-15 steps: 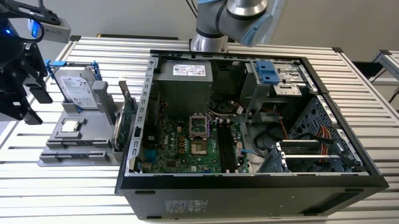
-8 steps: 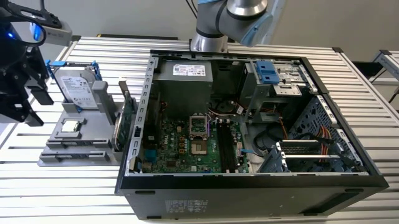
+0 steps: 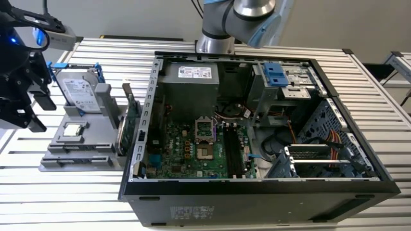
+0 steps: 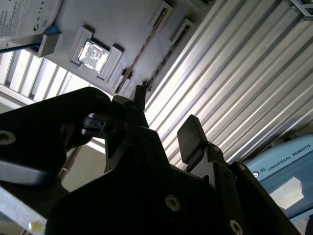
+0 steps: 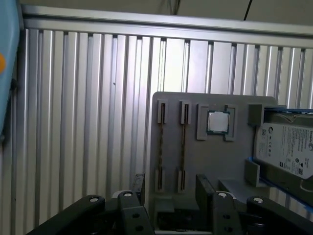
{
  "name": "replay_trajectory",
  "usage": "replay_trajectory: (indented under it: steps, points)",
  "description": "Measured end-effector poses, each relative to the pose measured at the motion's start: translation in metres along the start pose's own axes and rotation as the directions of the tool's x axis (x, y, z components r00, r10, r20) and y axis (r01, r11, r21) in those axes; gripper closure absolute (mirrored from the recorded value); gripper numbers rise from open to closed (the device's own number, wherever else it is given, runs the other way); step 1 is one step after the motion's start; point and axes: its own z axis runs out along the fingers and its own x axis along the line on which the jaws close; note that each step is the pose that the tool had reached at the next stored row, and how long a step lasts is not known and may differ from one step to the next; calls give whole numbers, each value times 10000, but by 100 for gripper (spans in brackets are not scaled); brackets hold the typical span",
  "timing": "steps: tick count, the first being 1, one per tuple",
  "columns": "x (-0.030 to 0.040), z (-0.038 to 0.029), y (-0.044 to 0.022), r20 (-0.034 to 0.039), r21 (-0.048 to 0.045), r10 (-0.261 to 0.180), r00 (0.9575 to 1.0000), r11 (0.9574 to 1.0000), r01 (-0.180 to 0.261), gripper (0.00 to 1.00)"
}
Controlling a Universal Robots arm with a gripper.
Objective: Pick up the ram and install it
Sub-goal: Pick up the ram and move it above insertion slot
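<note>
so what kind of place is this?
Probably a robot lab cell for PC assembly trials. An open PC case sits on a slatted aluminium table. Beside it, a grey fixture holds a hard drive and ram. A robot arm stands by the case.

The exterior view looks steeply down from above and afar onto the open computer case point(image 3: 257, 188), with the gray parts holder point(image 3: 64, 163) at its nine o'clock. Both wrist views look closely past the claw point(image 5: 171, 188) point(image 4: 166, 110) onto that holder, which all three views share.

Slatted table point(image 3: 64, 202) bears computer case point(image 3: 257, 191), grey fixture point(image 3: 77, 159).
</note>
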Motion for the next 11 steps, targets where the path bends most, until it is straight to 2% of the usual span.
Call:
replay_trajectory:
  steps: [11]
  points:
    - [2,68,-1,0,0,0,10000,10000,0,0]
